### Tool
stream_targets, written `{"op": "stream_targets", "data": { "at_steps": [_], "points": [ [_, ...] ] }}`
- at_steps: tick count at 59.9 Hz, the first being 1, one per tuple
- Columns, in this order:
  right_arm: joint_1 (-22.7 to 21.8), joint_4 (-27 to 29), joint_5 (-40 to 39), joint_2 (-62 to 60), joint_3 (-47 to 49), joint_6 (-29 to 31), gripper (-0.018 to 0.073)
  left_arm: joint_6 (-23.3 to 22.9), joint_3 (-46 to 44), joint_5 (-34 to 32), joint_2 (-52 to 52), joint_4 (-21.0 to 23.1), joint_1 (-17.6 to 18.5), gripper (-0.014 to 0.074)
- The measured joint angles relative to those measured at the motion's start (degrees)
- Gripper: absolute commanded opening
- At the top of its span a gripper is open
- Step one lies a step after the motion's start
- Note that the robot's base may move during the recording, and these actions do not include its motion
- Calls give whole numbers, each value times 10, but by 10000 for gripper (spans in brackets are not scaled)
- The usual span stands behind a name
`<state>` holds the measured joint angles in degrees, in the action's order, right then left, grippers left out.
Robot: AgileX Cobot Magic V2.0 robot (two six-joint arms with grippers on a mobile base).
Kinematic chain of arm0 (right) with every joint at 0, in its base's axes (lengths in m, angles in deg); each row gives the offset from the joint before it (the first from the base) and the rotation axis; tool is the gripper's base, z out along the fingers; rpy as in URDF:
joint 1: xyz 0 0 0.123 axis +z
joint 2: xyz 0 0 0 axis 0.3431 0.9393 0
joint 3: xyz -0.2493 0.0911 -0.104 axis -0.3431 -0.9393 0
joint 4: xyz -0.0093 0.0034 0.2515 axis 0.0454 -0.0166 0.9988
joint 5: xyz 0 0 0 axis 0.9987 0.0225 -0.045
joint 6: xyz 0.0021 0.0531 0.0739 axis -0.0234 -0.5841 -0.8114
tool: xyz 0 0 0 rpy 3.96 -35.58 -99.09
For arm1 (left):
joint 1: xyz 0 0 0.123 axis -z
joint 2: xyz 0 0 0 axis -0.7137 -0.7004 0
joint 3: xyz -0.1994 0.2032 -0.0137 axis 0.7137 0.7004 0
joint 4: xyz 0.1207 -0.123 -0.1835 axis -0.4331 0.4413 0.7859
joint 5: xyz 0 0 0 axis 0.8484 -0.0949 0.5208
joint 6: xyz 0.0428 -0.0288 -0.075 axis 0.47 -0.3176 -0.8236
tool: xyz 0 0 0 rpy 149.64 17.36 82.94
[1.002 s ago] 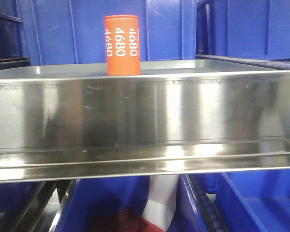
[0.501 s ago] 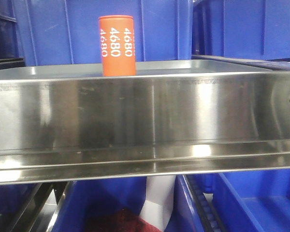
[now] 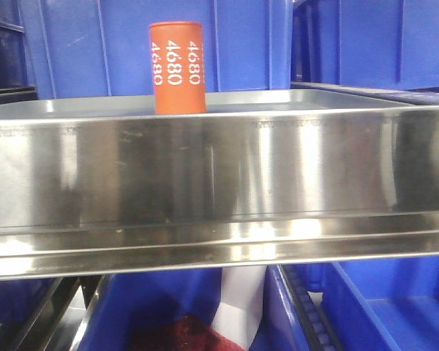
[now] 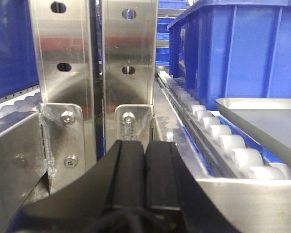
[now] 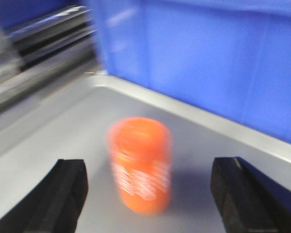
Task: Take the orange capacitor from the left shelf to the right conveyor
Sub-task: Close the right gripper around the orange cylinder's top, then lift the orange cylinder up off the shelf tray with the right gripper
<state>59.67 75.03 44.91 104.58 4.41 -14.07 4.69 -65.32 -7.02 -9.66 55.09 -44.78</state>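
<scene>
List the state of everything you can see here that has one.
orange capacitor: upright on the shelf, ungripped.
left shelf: bearing the capacitor behind its front lip.
right gripper: open, fingers flanking the capacitor, not touching it.
left gripper: shut, pads together, holding nothing.

Industrial warehouse or factory storage, stainless-steel shelf, blue plastic bins, roller racks, bolted metal uprights

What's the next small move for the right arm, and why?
Probably ease the right tool forward so its open fingers straddle the orange capacitor. The capacitor stands upright and untouched on the left shelf, roughly centred between the fingers. The wrist view is blurred, so depth is uncertain.
</scene>
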Motion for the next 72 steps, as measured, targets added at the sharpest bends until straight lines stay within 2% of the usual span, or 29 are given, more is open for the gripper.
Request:
{"op": "stream_targets", "data": {
  "at_steps": [25,29,32,35,42,47,54,72],
  "points": [
    [1,3,-124,126,1,0,624,0,0,0,0,0,0,-126],
    [1,3,-137,143,1,-1,595,0,0,0,0,0,0,-126],
    [1,3,-143,152,1,-1,521,0,0,0,0,0,0,-126],
    [1,3,-146,157,1,-1,410,0,0,0,0,0,0,-126],
    [1,4,-150,159,1,-1,22,0,0,0,0,0,0,-126],
    [1,4,-150,159,1,-1,91,0,0,0,0,0,0,-126],
    [1,4,-151,159,1,-1,42,0,0,0,0,0,0,-126],
    [1,4,-138,104,1,-2,48,0,0,-1,0,0,0,-126]
  ]
}}
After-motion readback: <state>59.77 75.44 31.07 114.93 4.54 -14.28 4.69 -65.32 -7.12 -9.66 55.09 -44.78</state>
